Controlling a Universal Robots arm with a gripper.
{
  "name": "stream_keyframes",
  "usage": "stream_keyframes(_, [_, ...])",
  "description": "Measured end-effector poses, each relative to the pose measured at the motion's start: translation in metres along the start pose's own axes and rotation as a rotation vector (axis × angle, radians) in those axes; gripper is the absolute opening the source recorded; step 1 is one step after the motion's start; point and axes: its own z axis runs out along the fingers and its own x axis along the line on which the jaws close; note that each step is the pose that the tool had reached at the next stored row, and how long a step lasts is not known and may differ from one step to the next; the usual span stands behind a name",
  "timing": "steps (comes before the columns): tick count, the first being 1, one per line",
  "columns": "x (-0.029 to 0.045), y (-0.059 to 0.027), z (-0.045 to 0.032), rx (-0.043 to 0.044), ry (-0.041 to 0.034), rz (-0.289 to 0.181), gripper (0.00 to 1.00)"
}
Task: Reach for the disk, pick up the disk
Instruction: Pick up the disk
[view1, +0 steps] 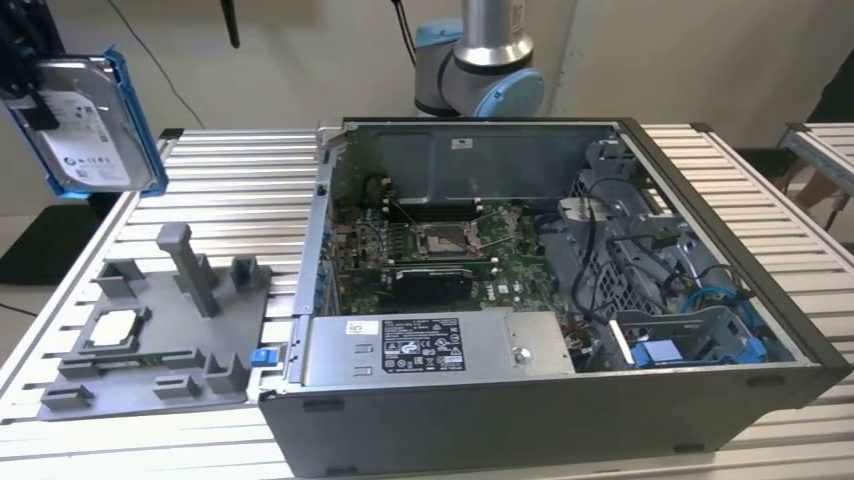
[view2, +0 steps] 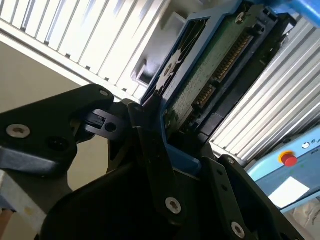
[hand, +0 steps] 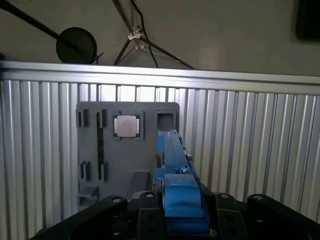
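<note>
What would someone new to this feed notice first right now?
The disk, silver with a blue frame, hangs in the air at the exterior view's upper left, clamped in the gripper and clear of the slatted table. Next comes the big open computer case in the middle, its motherboard exposed. At the exterior view's left lies a grey fixture tray holding a small silver chip.

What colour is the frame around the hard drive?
Bright blue; the frame on the disk shows best in the exterior view.
</note>
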Motion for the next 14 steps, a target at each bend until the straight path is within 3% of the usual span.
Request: stream_keyframes(14, [0.0001, -0.0017, -0.0352, 0.0154, 0.0005, 0.000, 0.00])
